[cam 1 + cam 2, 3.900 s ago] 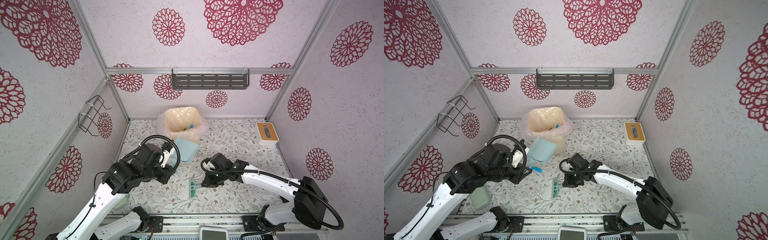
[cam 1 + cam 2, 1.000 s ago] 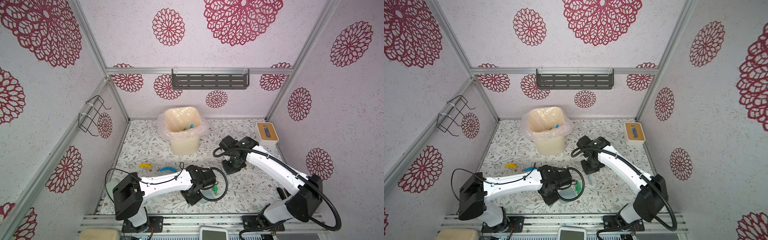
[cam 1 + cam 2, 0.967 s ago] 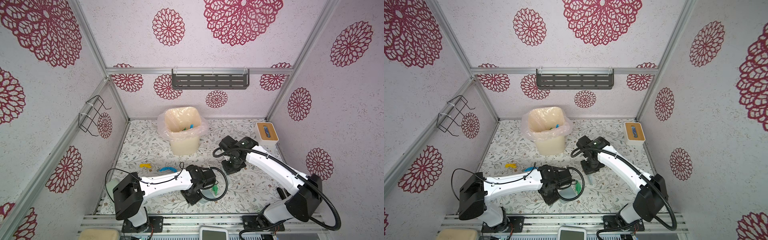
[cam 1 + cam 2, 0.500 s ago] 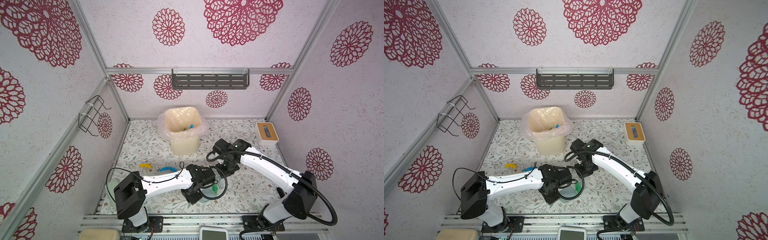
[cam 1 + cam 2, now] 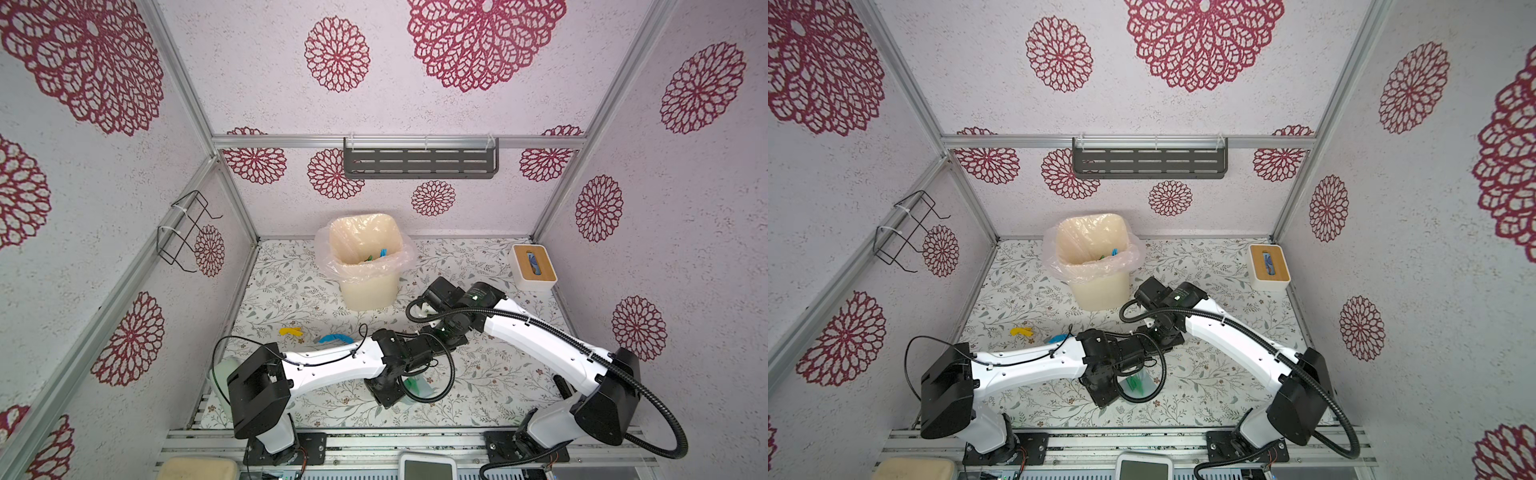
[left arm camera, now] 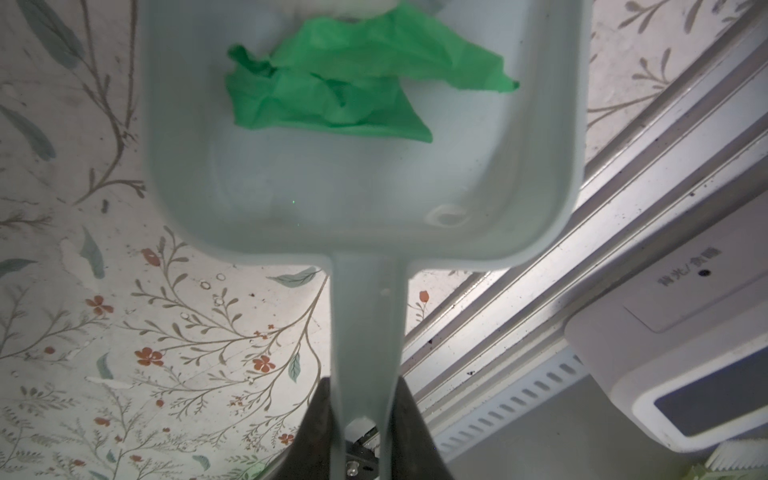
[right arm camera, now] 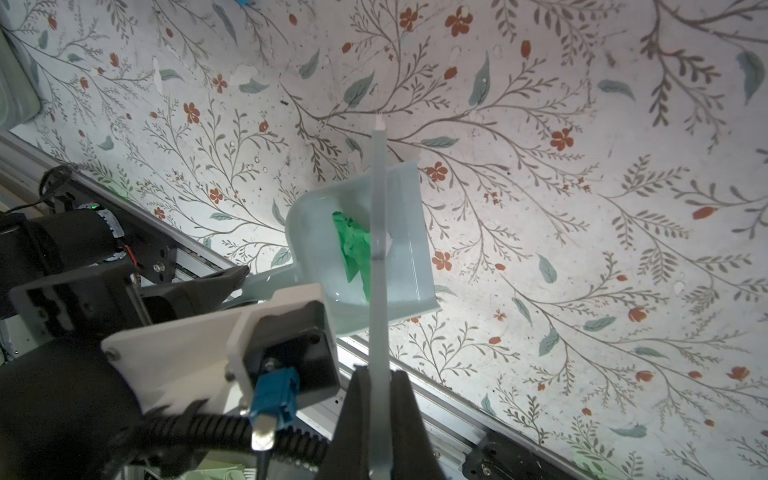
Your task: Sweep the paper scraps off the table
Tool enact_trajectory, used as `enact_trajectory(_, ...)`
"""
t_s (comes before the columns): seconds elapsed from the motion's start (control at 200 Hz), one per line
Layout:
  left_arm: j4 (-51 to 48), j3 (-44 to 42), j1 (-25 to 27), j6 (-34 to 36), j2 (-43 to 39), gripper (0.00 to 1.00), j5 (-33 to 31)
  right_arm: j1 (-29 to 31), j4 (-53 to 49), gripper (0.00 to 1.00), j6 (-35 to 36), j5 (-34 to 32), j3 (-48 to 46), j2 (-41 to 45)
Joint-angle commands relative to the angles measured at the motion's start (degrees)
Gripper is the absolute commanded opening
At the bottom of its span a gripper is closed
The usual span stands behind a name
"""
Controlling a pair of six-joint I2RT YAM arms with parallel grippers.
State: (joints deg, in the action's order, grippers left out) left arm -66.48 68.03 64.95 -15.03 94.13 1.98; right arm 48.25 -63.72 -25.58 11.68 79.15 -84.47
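Note:
A pale blue dustpan (image 6: 361,187) lies low over the table (image 5: 291,282) near its front edge, and my left gripper (image 6: 365,386) is shut on its handle. A crumpled green paper scrap (image 6: 332,91) sits in the pan, also visible as the green scrap (image 7: 353,245) in the right wrist view. My right gripper (image 7: 379,374) is shut on the thin handle of a pale brush (image 7: 379,249), which hangs right over the pan. A yellow scrap (image 5: 290,331) and a blue scrap (image 5: 334,338) lie on the table behind the left arm.
A cream bin (image 5: 368,291) lined with a clear bag stands at the back middle with coloured scraps inside. A white tissue box (image 5: 534,266) sits at the back right. The metal rail (image 6: 540,291) along the table's front edge runs close to the dustpan.
The right arm has swung left and forward, bringing the brush over the dustpan. The left arm and dustpan have hardly moved in the last second.

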Motion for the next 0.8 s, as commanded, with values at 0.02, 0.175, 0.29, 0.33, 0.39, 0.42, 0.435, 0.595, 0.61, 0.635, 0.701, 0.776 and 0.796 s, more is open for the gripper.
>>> enact_trajectory(0.02,1.9,-1.5,-0.7,-0.7,-2.5,0.00,-1.1,-1.5,-5.0,0.00,-1.2,-1.3,2.3,6.0)
enact_trajectory(0.175,3.7,-2.3,-0.7,-0.9,-5.5,0.00,-2.0,-4.8,-7.9,0.00,-0.8,-2.8,4.0,8.6)
enact_trajectory(0.29,4.4,-2.5,-0.7,-1.1,-6.9,0.00,-3.2,-7.0,-7.4,0.00,-1.2,-2.3,4.7,10.6)
enact_trajectory(0.33,4.4,-2.6,-0.7,-1.3,-7.4,0.00,-3.8,-7.6,-7.0,0.00,-1.5,-2.0,4.6,11.2)
enact_trajectory(0.39,4.8,-2.6,-0.6,-1.3,-8.2,0.00,-4.5,-8.4,-6.0,0.00,-1.8,-1.5,4.3,12.2)
enact_trajectory(0.42,4.8,-2.8,-0.7,-1.4,-8.6,0.00,-4.8,-8.9,-5.6,0.00,-2.1,-1.1,4.1,12.7)
enact_trajectory(0.435,4.8,-2.7,-0.7,-1.5,-8.8,0.00,-4.9,-9.2,-5.4,0.00,-2.2,-1.0,4.1,13.0)
enact_trajectory(0.595,5.1,-2.4,-0.7,-2.4,-12.8,0.00,-7.8,-13.3,-5.7,0.00,-2.4,-1.6,4.4,16.4)
enact_trajectory(0.61,5.1,-2.3,-0.7,-2.4,-13.1,0.00,-8.2,-13.7,-5.8,0.00,-2.3,-1.8,4.4,16.7)
enact_trajectory(0.635,5.1,-2.2,-0.6,-2.6,-14.0,0.00,-8.8,-14.4,-6.1,0.00,-2.2,-1.9,4.4,17.3)
enact_trajectory(0.701,5.1,-1.8,-0.6,-2.7,-16.0,0.00,-10.1,-16.4,-6.6,0.00,-1.9,-2.3,4.1,18.8)
enact_trajectory(0.776,5.1,-1.4,-0.6,-2.8,-18.4,0.00,-11.5,-18.6,-6.9,0.00,-1.5,-2.2,3.6,20.4)
enact_trajectory(0.796,5.0,-1.2,-0.6,-2.7,-18.9,0.00,-11.9,-19.1,-6.9,0.00,-1.5,-2.2,3.4,20.9)
